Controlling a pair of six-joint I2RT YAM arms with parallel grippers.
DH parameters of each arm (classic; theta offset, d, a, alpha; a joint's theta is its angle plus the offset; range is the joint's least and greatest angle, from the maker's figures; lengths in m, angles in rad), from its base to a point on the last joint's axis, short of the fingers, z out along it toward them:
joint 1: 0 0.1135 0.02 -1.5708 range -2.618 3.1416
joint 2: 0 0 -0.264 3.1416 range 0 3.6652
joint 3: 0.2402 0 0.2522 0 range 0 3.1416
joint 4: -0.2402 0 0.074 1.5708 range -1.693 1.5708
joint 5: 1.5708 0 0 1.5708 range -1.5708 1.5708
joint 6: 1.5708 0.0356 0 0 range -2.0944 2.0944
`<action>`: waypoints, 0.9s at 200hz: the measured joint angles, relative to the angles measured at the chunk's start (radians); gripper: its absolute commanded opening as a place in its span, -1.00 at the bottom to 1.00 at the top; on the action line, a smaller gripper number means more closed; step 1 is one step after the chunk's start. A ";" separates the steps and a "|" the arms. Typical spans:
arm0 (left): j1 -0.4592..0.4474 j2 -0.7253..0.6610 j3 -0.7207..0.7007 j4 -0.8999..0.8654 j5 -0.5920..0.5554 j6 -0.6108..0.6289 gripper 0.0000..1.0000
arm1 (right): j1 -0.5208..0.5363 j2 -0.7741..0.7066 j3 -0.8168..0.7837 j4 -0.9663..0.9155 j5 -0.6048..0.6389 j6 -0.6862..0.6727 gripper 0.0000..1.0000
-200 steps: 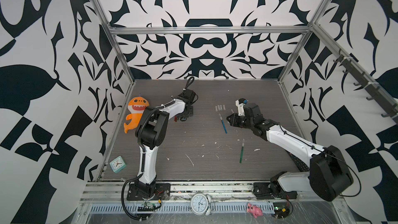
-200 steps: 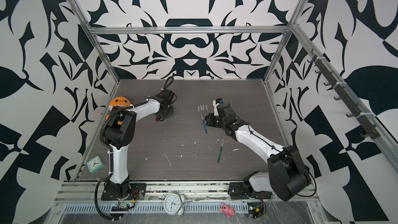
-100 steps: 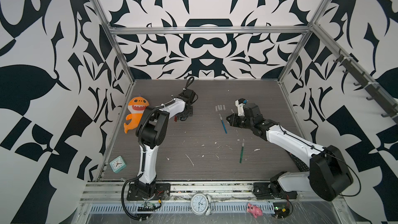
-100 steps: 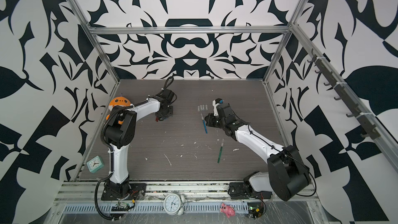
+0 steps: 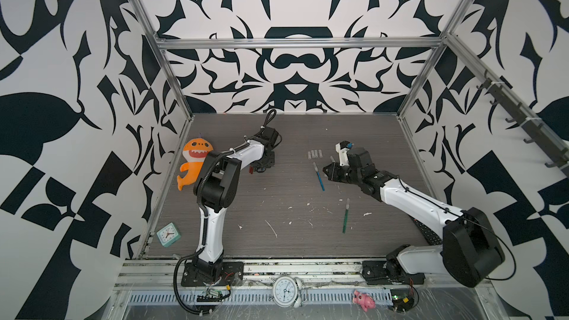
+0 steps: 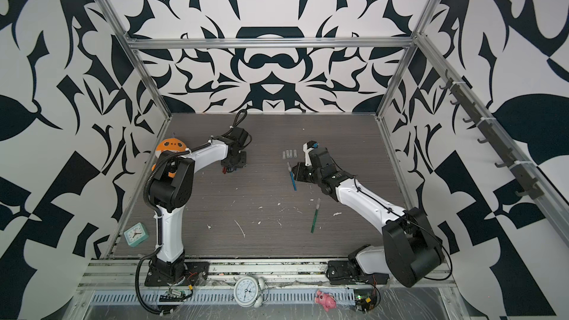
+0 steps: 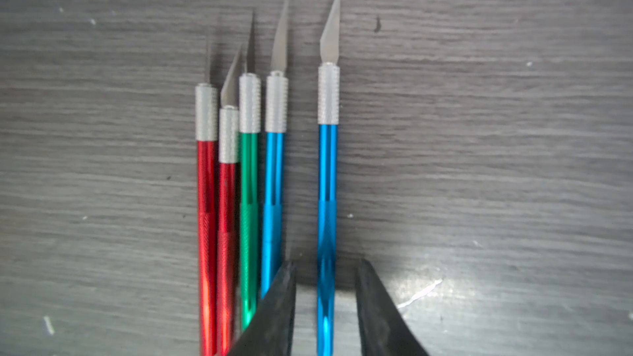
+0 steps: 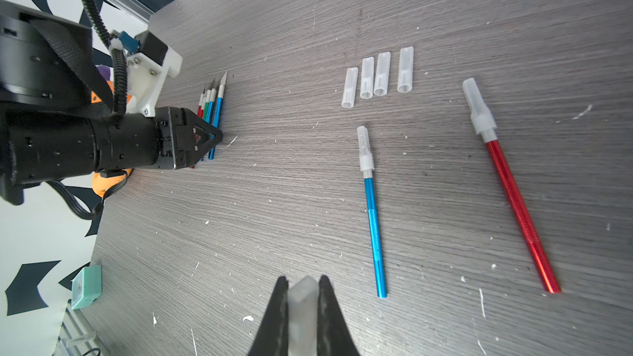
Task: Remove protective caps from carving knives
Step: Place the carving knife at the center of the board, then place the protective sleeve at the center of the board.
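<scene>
Both top views: left claw [image 5: 257, 169] down on the desk [image 5: 277, 210] at far left, right claw [image 5: 326, 171] low beside a capped blue knife [image 5: 319, 177]. Capped green knife [image 5: 346, 216] nearer the front, row of loose caps [image 5: 314, 153] further back.

Left wrist view: left claw spread, fingers either side of a bare blue knife [image 7: 327, 166], clear gaps both sides. Four more bare knives [image 7: 249, 166] packed just beside it.

Right wrist view: right claw pinching a translucent cap [image 8: 302, 306]. Four loose caps lined up, capped blue knife and capped red knife [image 8: 513, 200] lying apart on the desk.
</scene>
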 measured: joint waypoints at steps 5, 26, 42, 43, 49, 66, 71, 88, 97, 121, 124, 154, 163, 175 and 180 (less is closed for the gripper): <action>0.000 -0.002 0.002 -0.004 0.002 0.001 -0.24 | 0.000 0.000 0.000 0.000 0.000 0.000 -1.00; 0.000 -0.014 0.011 -0.016 0.011 0.000 -0.22 | 0.000 0.000 0.000 0.000 0.000 0.000 -1.00; 0.000 -0.040 0.022 -0.033 0.022 0.001 -0.16 | 0.000 0.000 0.000 -0.001 0.000 0.000 -1.00; 0.000 -0.042 0.023 -0.034 0.023 0.001 -0.16 | 0.000 0.000 0.000 -0.001 0.000 0.000 -1.00; 0.000 -0.055 0.029 -0.040 0.026 0.000 -0.11 | 0.000 0.000 0.000 -0.002 0.000 0.000 -1.00; 0.000 -0.105 0.050 -0.050 0.031 -0.002 0.00 | 0.000 0.000 0.000 -0.005 0.000 0.000 -1.00; 0.000 -0.124 0.058 -0.054 0.032 0.002 0.04 | 0.000 0.000 0.000 -0.006 0.000 0.000 -1.00; 0.000 -0.184 0.092 -0.060 0.034 0.001 0.17 | 0.000 0.000 0.000 -0.009 0.001 -0.001 -1.00; 0.000 -0.219 0.115 -0.068 0.034 0.013 0.26 | 0.001 0.000 0.001 -0.010 0.001 -0.001 -1.00; 0.001 -0.298 0.151 -0.071 0.033 0.023 0.49 | 0.001 0.006 0.017 -0.037 0.002 -0.004 -1.00; 0.001 -0.309 0.151 -0.071 0.034 0.033 0.54 | 0.001 0.010 0.023 -0.041 0.001 -0.005 -1.00; 0.002 -0.413 0.134 -0.072 0.039 0.050 0.79 | 0.013 0.074 0.096 -0.097 0.024 -0.026 -1.00; 0.002 -0.445 0.117 -0.072 0.043 0.055 0.83 | 0.027 0.101 0.128 -0.124 0.042 -0.040 -1.00; 0.002 -0.491 0.086 -0.072 0.049 0.058 0.92 | 0.047 0.134 0.169 -0.155 0.065 -0.058 -1.00; 0.002 -0.509 0.072 -0.072 0.051 0.060 0.96 | 0.054 0.150 0.188 -0.171 0.073 -0.065 -1.00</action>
